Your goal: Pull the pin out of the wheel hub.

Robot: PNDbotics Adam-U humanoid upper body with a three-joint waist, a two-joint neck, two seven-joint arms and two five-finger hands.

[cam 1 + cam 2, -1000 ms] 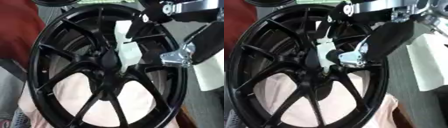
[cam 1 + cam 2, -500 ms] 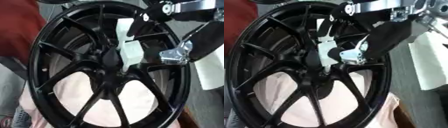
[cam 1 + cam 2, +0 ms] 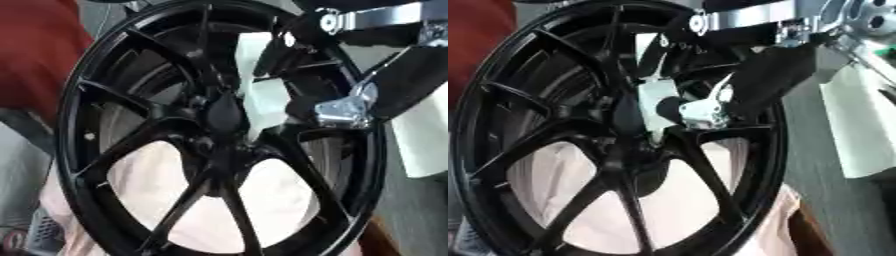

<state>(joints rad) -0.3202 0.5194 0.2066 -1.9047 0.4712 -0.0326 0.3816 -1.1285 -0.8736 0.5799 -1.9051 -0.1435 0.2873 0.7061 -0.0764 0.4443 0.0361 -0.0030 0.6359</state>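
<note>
Behind everything, a dark red surface [image 3: 39, 55] fills the upper left, blurred so that its nature cannot be told. A pale pink sheet [image 3: 280, 200] lies low in the middle, and grey floor or bench surface [image 3: 833, 210] runs down the right side. A pale, off-white block [image 3: 868, 130] stands at the right edge, under soft, even light.
</note>
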